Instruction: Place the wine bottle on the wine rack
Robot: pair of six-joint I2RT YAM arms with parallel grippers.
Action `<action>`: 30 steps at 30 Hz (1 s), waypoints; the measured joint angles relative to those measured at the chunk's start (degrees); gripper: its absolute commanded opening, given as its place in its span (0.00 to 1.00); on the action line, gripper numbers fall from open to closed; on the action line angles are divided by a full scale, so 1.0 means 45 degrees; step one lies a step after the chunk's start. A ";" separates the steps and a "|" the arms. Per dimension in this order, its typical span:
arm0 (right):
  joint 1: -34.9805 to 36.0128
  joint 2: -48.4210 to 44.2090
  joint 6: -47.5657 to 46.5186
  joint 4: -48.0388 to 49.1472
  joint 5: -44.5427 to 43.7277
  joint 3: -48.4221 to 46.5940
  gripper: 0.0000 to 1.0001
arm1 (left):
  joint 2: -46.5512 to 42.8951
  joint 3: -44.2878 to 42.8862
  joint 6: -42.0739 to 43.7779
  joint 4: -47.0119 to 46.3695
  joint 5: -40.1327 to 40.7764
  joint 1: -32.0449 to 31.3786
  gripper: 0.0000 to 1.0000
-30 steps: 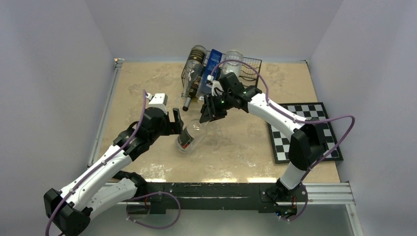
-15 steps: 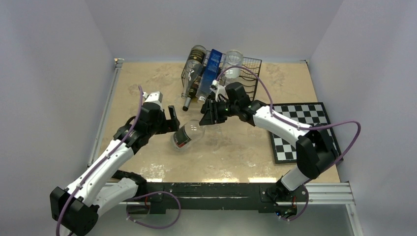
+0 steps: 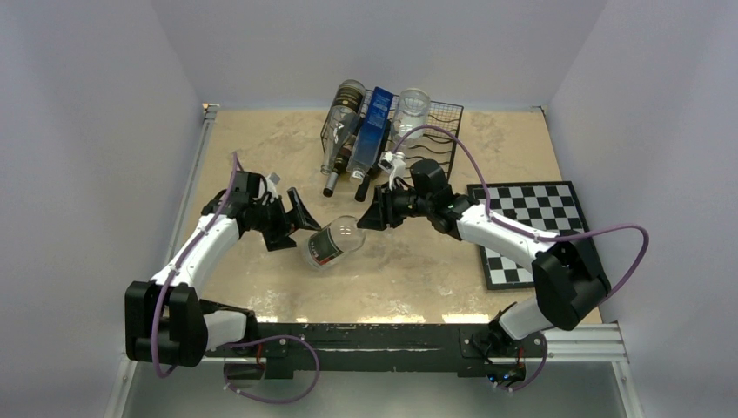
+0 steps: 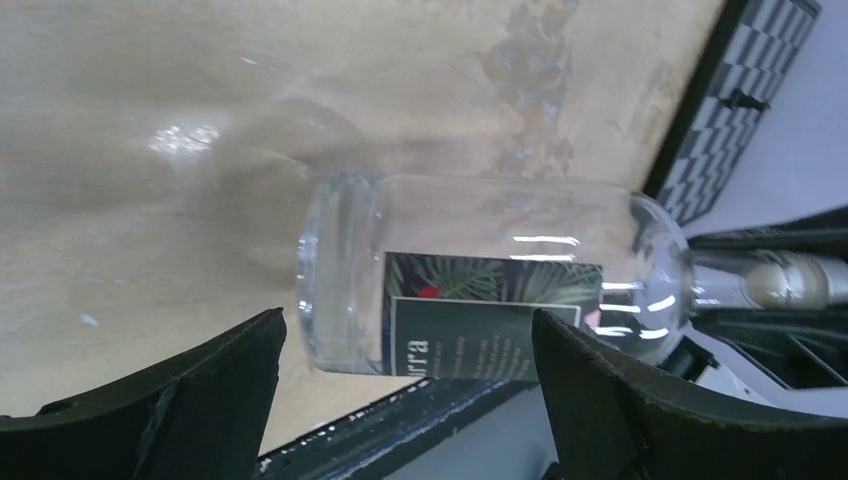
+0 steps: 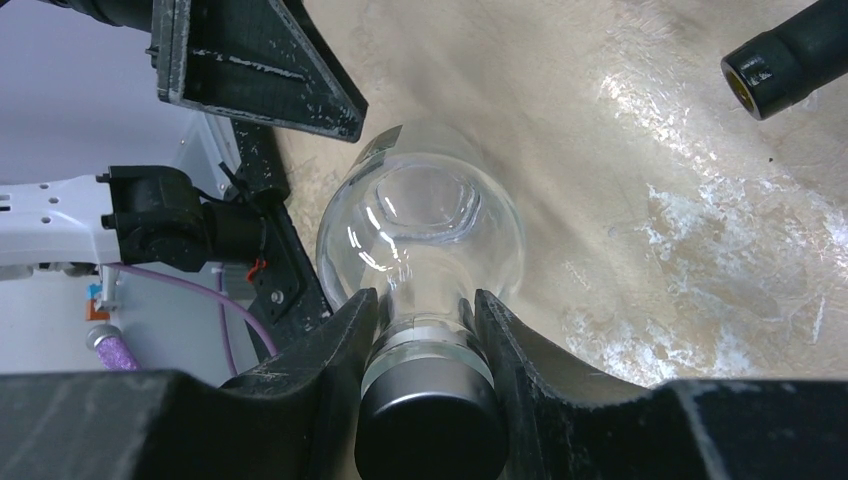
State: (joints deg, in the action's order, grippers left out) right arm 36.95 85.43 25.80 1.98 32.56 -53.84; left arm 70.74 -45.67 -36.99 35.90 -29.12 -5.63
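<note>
The wine bottle (image 3: 333, 242) is clear glass with a dark label and a black cap. It is held slanted over mid-table, neck toward the right. My right gripper (image 3: 370, 216) is shut on the bottle's neck (image 5: 420, 300), just below the cap. My left gripper (image 3: 296, 222) stands open beside the bottle's base, its fingers apart on either side of the label end (image 4: 480, 275) without touching it. The wine rack (image 3: 439, 131), black wire mesh, stands at the back of the table behind both grippers.
The rack holds a dark bottle (image 3: 342, 131), a blue bottle (image 3: 372, 131) and a clear one (image 3: 411, 111); the dark bottle's neck (image 5: 785, 55) sticks out toward the front. A chessboard (image 3: 540, 231) lies at the right. A black rail (image 3: 392, 335) runs along the near edge.
My left arm has moved lower, its gripper turning to face the bottle's base. My right gripper has stayed almost in place, still holding the neck.
</note>
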 measured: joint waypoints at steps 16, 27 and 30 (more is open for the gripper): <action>0.0015 0.0175 -0.0903 0.0374 0.0491 0.0185 0.00 | 0.0160 0.0345 0.0015 -0.0223 -0.0549 0.0092 0.97; 0.2147 -0.0233 -0.3274 -0.1792 -0.0879 0.0389 0.00 | 0.0112 0.1020 -0.0073 -0.1049 0.0039 0.0107 0.96; 0.2487 0.0029 -0.3619 -0.2176 -0.1511 0.0699 0.00 | 0.0112 0.1015 -0.0087 -0.1020 0.0136 0.0078 0.96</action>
State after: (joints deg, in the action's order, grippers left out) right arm 48.14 85.56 9.52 -7.81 25.76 -50.70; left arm 71.24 -41.10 -37.39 31.31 -28.51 -5.28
